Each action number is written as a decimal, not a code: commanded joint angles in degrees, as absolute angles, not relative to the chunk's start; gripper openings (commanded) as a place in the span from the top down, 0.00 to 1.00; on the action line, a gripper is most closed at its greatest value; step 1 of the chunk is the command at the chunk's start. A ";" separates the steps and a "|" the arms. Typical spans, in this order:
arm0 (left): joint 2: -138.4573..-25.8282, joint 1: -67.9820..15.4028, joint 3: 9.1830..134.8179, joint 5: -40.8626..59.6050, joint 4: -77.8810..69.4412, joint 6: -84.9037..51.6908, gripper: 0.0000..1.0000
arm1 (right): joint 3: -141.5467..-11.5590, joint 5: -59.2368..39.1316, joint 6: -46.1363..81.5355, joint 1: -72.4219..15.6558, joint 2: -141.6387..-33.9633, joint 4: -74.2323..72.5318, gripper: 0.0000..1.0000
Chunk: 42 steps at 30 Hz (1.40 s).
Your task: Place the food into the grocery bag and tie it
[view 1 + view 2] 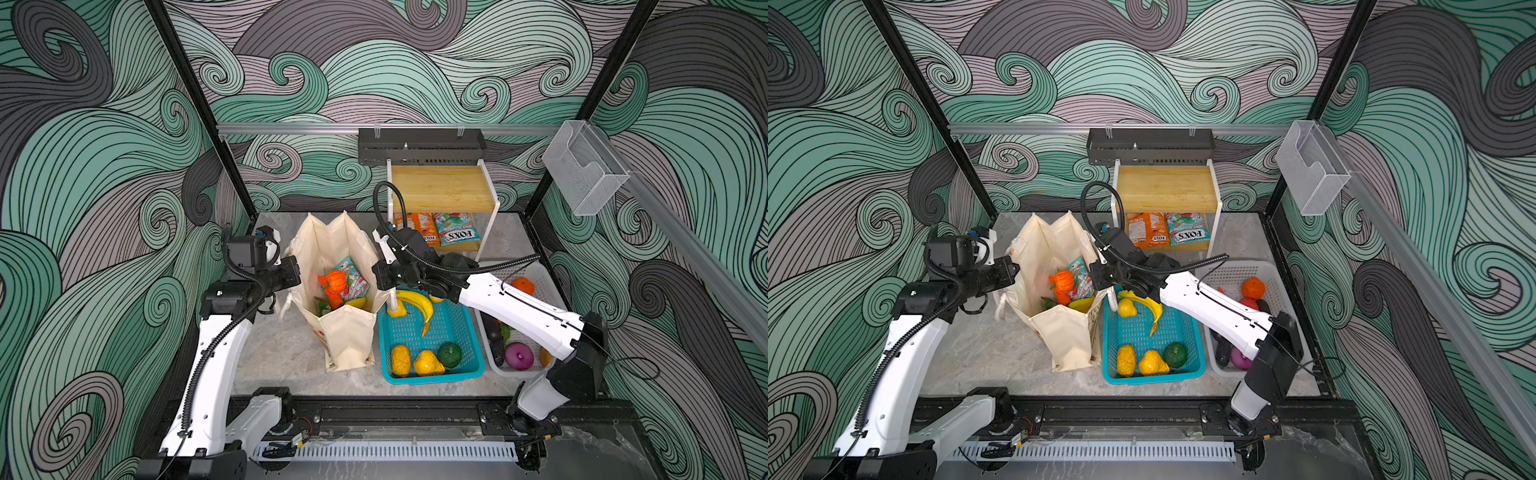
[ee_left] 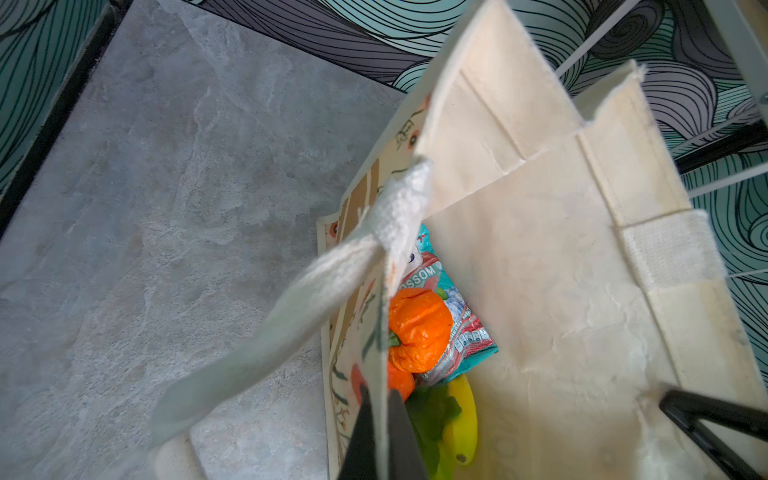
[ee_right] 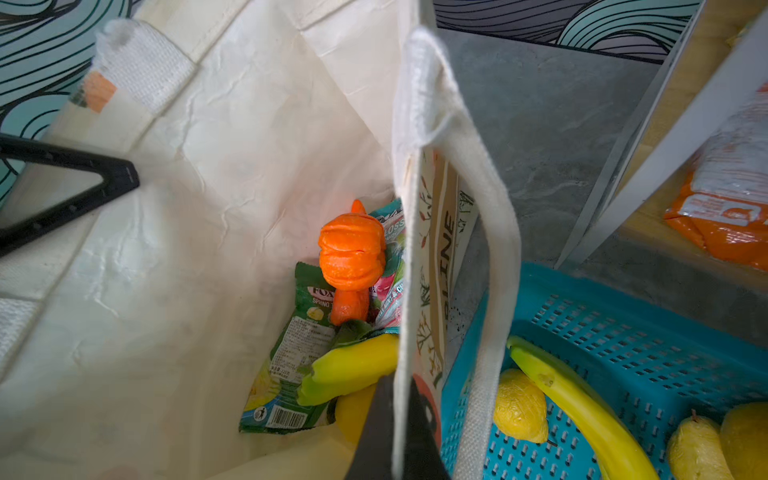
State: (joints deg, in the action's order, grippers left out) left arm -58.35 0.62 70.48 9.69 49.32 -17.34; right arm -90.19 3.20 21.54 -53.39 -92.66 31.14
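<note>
Cream canvas grocery bag [image 1: 349, 336] stands open on the worktop [image 1: 282, 353] with orange fruit [image 2: 419, 328], snack packets [image 3: 299, 345] and a banana [image 3: 353, 365] already inside, left claw [image 2: 380, 401] and right claw [image 3: 397, 401] each pinching an opposite wall, so tying the loose handles [image 2: 291, 316] seems what remains.

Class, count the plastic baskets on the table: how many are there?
2: a teal basket beside the bag, and a white basket right of it. No others visible.

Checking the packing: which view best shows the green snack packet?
The right wrist view: the green snack packet lies in the grocery bag, barcode visible, partly under a banana. Both top views show at most a green sliver; the left wrist view hides it.
</note>
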 commanded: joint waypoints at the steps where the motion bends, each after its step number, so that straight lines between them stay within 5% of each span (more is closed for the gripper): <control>1: -58.90 0.97 79.57 2.09 53.37 -17.49 1.00 | -93.69 7.35 19.12 -53.88 -88.39 30.07 1.00; 4: -60.82 0.95 82.93 0.20 55.82 -16.12 1.00 | -93.19 6.91 19.56 -53.91 -87.46 29.34 1.00; 12: -63.23 0.56 77.24 15.19 48.89 -19.06 1.00 | -95.59 2.54 20.73 -55.02 -92.37 28.02 1.00; 25: -69.27 -2.02 77.25 16.69 47.24 -18.19 1.00 | -93.53 4.02 22.27 -53.87 -96.74 26.58 1.00; 27: -70.14 -1.93 77.63 16.36 47.13 -18.19 0.91 | -92.70 3.80 22.74 -53.02 -96.47 26.81 1.00; 31: -70.97 -1.58 82.10 15.74 49.11 -19.47 0.37 | -89.53 3.33 23.42 -51.74 -95.00 25.71 1.00; 34: -70.34 -0.87 85.72 11.88 50.52 -20.74 0.13 | -86.57 3.52 23.62 -50.44 -93.43 24.51 1.00; 42: -65.52 10.93 84.18 15.97 49.23 -28.77 0.11 | -81.45 0.90 24.59 -48.08 -90.45 21.58 1.00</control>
State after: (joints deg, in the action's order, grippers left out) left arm -67.75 8.05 85.62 14.04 49.63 -24.45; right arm -82.87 0.97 24.38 -48.80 -91.55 22.83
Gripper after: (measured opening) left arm 0.893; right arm 0.053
